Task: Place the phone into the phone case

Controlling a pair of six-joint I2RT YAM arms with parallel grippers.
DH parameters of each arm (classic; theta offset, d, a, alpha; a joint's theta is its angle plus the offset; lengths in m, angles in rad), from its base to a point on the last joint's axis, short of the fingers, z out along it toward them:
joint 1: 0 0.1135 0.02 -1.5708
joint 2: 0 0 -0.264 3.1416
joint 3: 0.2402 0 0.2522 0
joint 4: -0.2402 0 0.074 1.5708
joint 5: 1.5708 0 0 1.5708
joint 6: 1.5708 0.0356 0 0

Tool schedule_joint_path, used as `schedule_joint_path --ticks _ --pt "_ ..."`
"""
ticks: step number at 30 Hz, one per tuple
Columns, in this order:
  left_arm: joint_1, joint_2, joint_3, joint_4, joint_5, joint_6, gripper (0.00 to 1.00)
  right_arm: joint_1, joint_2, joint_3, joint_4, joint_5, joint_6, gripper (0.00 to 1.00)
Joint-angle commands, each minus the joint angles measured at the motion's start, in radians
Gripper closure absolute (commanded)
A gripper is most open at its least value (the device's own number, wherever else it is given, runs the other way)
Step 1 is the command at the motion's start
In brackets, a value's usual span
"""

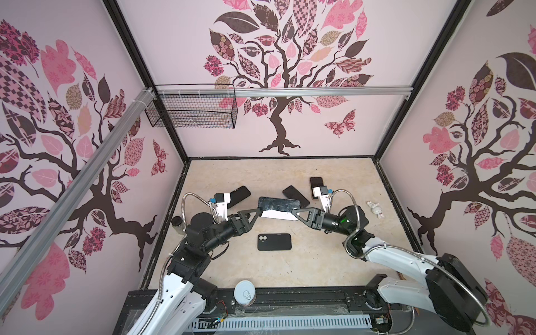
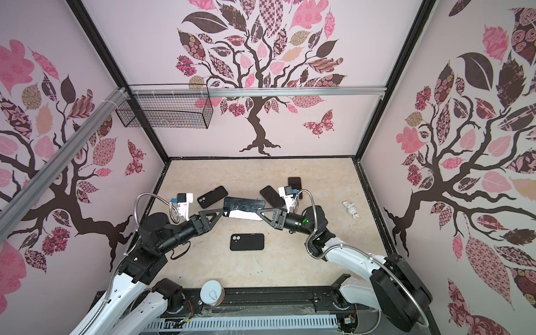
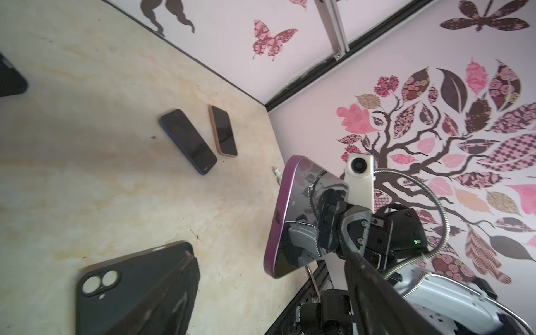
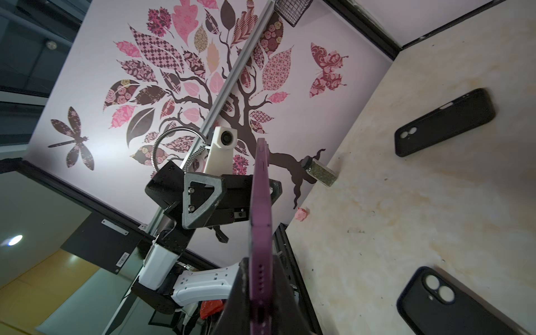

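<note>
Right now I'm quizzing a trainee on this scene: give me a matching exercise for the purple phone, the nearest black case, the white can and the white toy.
1 purple phone
2 nearest black case
3 white can
4 white toy

A at the table front edge
B near the right wall
C lifted in the right gripper
D flat, mid-table

Pairs: 1-C, 2-D, 3-A, 4-B
</note>
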Motion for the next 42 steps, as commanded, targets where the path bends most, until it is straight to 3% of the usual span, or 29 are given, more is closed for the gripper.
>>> schedule_joint_path --ticks 1,8,13,21,28,42 --pt "0.003 -0.003 0.092 -0.199 -0.121 0.112 0.17 -0.003 -0.075 0.067 -0.263 0.072 -0.161 1.00" --pt "0.004 0.024 0.137 -0.384 -0.234 0.208 0.16 -0.004 -0.127 0.123 -0.631 0.187 -0.310 1.00" --pt "0.003 0.051 0.123 -0.456 -0.293 0.237 0.17 -0.003 -0.117 0.131 -0.761 0.203 -0.346 1.00" --pt "0.003 0.113 0.065 -0.457 -0.308 0.227 0.18 -0.003 -0.061 0.075 -0.765 0.132 -0.328 1.00" --pt "0.003 0.180 -0.046 -0.303 -0.203 0.176 0.21 -0.003 -0.002 0.026 -0.690 0.080 -0.285 1.00" --pt "0.001 0.327 -0.121 -0.173 -0.146 0.163 0.28 -0.004 0.145 0.005 -0.542 -0.026 -0.211 1.00"
